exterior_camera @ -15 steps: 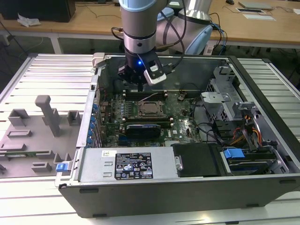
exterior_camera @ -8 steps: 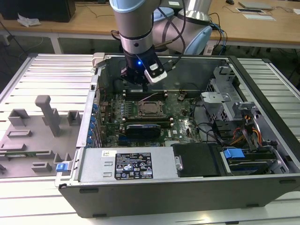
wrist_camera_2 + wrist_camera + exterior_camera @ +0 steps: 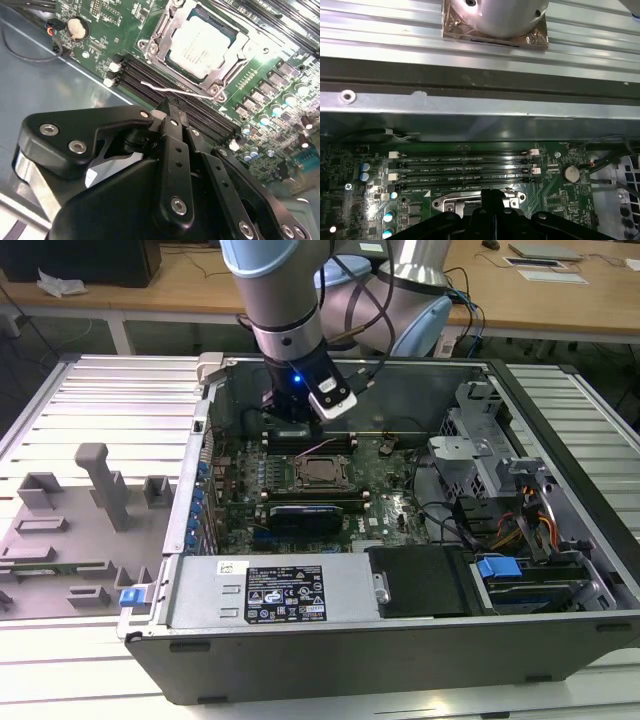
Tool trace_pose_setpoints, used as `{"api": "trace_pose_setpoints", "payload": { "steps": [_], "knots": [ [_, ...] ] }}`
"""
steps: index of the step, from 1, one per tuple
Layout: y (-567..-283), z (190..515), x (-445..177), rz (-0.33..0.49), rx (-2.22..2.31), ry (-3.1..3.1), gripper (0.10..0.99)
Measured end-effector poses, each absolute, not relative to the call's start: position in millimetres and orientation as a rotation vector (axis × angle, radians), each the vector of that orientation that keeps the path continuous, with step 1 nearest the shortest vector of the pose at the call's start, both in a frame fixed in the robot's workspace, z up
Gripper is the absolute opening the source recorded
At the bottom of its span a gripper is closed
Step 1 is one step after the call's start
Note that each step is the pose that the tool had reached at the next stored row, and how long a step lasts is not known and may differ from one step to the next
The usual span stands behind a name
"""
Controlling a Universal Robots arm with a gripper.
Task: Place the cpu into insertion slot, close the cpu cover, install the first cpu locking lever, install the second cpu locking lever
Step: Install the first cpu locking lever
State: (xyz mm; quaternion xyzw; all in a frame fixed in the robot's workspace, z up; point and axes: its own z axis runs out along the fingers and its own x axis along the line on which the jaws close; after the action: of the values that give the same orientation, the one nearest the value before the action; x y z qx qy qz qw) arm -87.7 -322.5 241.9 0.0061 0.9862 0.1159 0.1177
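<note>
Hand (image 3: 167,111): narrow, fingers pressed together, nothing seen between them. In the second wrist view my tips hang over the black memory slots (image 3: 145,80), just beside a thin silvery locking lever (image 3: 175,90); I cannot tell whether they touch it. Past the lever the cpu (image 3: 202,42) lies flat in the insertion slot (image 3: 234,36), with the cpu cover (image 3: 161,35) down around it. The slot sits near the middle of the green motherboard (image 3: 395,505), inside the open computer case (image 3: 400,660) on the table (image 3: 110,390).
</note>
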Motion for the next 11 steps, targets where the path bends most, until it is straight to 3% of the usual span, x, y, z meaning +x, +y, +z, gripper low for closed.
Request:
{"api": "trace_pose_setpoints", "payload": {
  "steps": [11],
  "knots": [
    [-322.5, 237.8, -87.7, 0.338, 0.018, 2.886, 0.106]
  ]
}}
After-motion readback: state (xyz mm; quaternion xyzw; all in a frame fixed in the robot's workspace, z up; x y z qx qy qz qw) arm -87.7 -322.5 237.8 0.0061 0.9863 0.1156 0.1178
